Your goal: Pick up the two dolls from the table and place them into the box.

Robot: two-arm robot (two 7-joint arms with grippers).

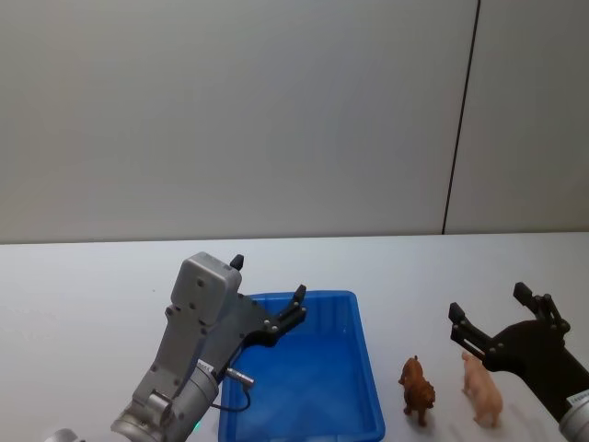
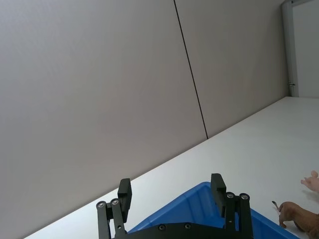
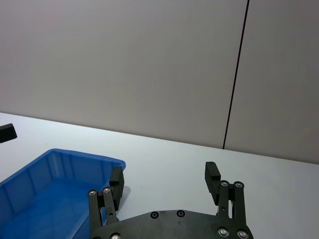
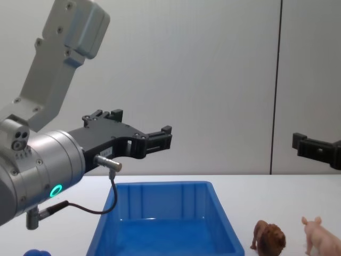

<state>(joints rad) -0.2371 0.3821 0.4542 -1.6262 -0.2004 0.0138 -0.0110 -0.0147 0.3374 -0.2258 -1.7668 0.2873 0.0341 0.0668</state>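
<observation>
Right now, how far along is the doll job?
Nothing done: the box holds no doll. Nothing in hand: left gripper, open, hovers over the box; right gripper, open, raised near the pig. Remaining: lion and pig, both standing on the table beside the box.

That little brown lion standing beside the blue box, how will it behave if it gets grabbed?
The lion looks like moulded plastic, so probably stiff and light. It stands on thin legs on the table, so a sideways nudge would likely tip it.
</observation>
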